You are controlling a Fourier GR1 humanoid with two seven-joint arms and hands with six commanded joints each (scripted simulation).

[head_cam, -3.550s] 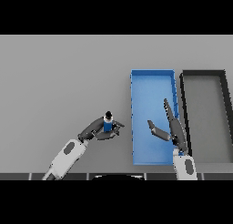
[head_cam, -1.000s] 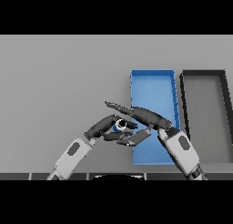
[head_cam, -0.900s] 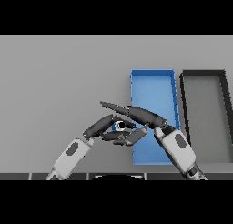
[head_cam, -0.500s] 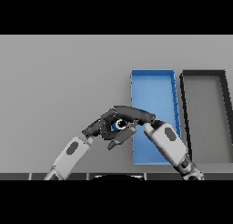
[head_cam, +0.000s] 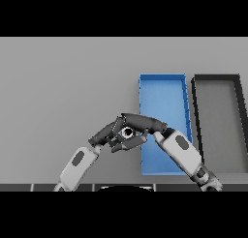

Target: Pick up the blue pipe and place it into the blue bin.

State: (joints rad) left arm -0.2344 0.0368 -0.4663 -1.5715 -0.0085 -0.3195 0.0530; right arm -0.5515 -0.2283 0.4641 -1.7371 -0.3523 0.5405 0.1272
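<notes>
Two hands meet at lower centre of frame, just left of the blue bin [head_cam: 162, 89]. Left hand [head_cam: 105, 132] comes up from lower left on a white/grey arm, fingers curled toward the middle. Right hand [head_cam: 141, 123] reaches in from lower right, its forearm lying across the bin's lower part; fingers run leftward over the top, thumb below, closing round the blue pipe [head_cam: 127, 132]. Pipe shows only as a small round end w/ a dark hole, blue barely visible, caught between both hands' fingers. Can't tell whether the left hand's fingers actually press on it or just sit beside it. Can't tell either if it's lifted off the grey table [head_cam: 63, 87] or touching it.

Bin is an open rectangular tray at centre right, long side running toward the top of frame. Just beside it on the right, near but apart, stands a dark bin [head_cam: 220, 94] of similar shape, reaching the right edge.
</notes>
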